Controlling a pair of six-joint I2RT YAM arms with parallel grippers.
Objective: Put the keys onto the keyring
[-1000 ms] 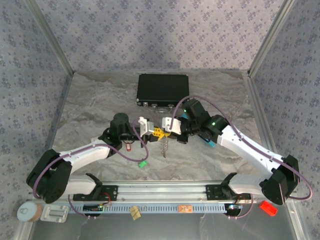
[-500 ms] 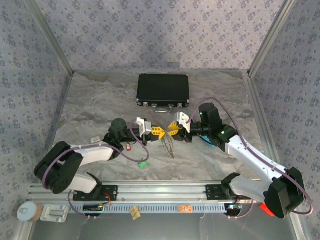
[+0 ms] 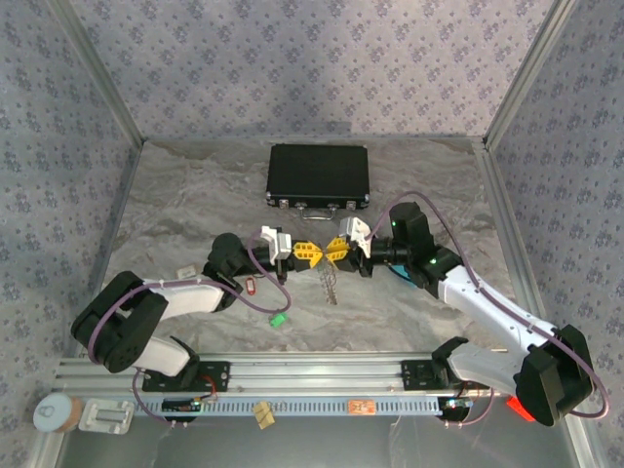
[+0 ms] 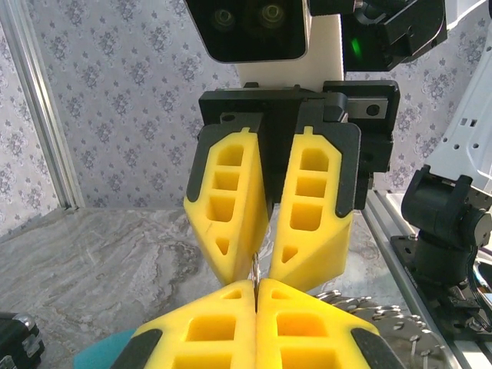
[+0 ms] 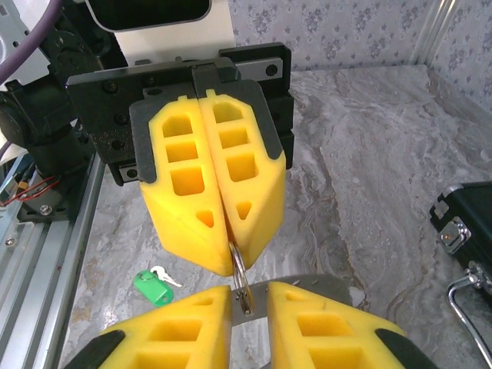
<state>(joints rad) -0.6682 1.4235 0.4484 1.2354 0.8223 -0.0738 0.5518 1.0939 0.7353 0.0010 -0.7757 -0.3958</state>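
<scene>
Meeting tip to tip, 2 grippers flank the keyring (image 5: pixel 240 270).
The left gripper (image 3: pixel 312 254) is clamped tight on the thin loop, while the right gripper (image 3: pixel 332 252) has its fingers slightly parted around it (not pinching). The green key (image 3: pixel 278 319) and red key (image 3: pixel 251 285) lie on the table (image 3: pixel 195 195) by the left arm.

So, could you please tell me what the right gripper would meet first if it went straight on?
The keyring just at its tips, and right behind that, probably, the shut left gripper facing it.
</scene>
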